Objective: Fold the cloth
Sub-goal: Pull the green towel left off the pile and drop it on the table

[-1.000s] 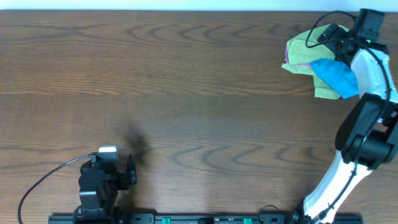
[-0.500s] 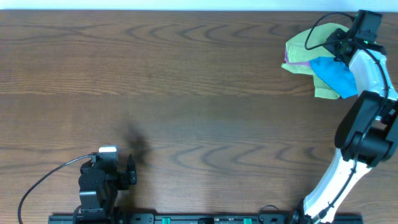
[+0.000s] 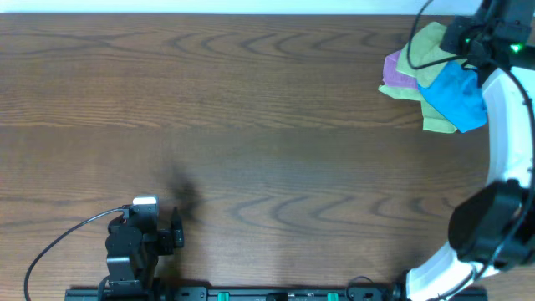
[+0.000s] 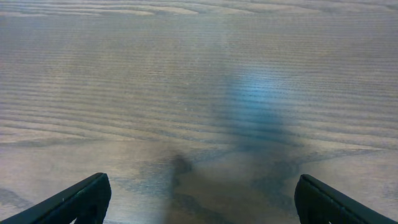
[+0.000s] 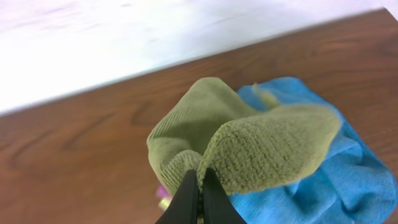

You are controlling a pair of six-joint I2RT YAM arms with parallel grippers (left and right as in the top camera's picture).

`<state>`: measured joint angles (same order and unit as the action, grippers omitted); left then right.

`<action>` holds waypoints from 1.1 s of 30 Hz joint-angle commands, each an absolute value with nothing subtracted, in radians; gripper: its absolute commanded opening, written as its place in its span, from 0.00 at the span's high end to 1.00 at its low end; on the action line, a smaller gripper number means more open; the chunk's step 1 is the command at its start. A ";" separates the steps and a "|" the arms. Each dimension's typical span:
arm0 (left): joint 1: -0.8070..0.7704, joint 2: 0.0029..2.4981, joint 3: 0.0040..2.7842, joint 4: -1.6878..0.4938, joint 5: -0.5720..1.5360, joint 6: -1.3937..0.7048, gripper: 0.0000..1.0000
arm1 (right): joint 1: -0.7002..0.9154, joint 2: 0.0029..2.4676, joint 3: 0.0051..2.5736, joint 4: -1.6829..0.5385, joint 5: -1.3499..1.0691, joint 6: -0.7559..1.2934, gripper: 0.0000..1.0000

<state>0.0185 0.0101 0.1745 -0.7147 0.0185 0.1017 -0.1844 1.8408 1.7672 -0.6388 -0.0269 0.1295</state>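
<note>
Cloth [image 5: 261,149] pinched in right jaws, grip hidden overhead.

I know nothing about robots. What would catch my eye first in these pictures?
A heap of bright cloths sits at the far right corner of the table: the lime-green cloth is bunched together with a blue cloth and a purple cloth. The right gripper is pinched shut on a raised fold of the green one. The left gripper is open above bare wood at the near left.
</note>
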 commanded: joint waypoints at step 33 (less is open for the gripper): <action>0.016 0.004 0.160 -0.728 0.011 0.097 0.04 | 0.736 1.689 1.781 -0.944 -0.191 0.044 0.98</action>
<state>0.0185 0.0101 0.1745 -0.7147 0.0185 0.1017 0.7486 1.6752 1.7676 -0.9485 -0.1875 0.0509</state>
